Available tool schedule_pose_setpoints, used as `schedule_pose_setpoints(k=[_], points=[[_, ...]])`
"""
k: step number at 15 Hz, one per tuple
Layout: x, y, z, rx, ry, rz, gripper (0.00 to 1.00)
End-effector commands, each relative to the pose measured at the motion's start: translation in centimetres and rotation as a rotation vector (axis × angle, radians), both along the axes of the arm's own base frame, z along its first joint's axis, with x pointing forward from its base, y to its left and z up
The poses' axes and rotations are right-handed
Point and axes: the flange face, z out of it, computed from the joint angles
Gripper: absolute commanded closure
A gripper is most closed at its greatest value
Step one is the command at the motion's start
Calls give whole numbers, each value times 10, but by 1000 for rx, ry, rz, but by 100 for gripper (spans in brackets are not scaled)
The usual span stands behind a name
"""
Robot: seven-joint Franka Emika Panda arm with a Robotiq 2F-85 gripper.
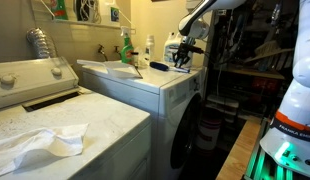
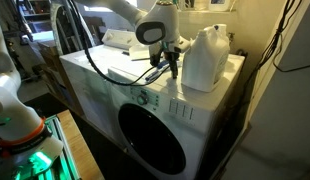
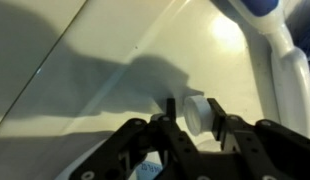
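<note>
My gripper hangs just above the white top of a front-loading machine. Its fingers are closing around a small white round cap. A large white plastic jug stands right beside the gripper on the same top. A white-and-blue brush shows at the right edge of the wrist view. In an exterior view the gripper is at the far end of the machine row.
A round dark door is on the machine's front. A green bottle and other small items stand on the far machine. A crumpled white cloth lies on the near machine. A wall is behind the jug.
</note>
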Motion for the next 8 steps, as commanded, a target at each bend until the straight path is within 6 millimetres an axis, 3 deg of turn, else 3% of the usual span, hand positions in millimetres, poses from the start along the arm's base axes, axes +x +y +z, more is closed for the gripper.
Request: schedule_pose_setpoints(k=[1,5,8], points=[[-11,-1,-8,12,26,-4,69],[-10,1,-9,17,30,-4,89],[-10,5,-9,33,26,10,89]])
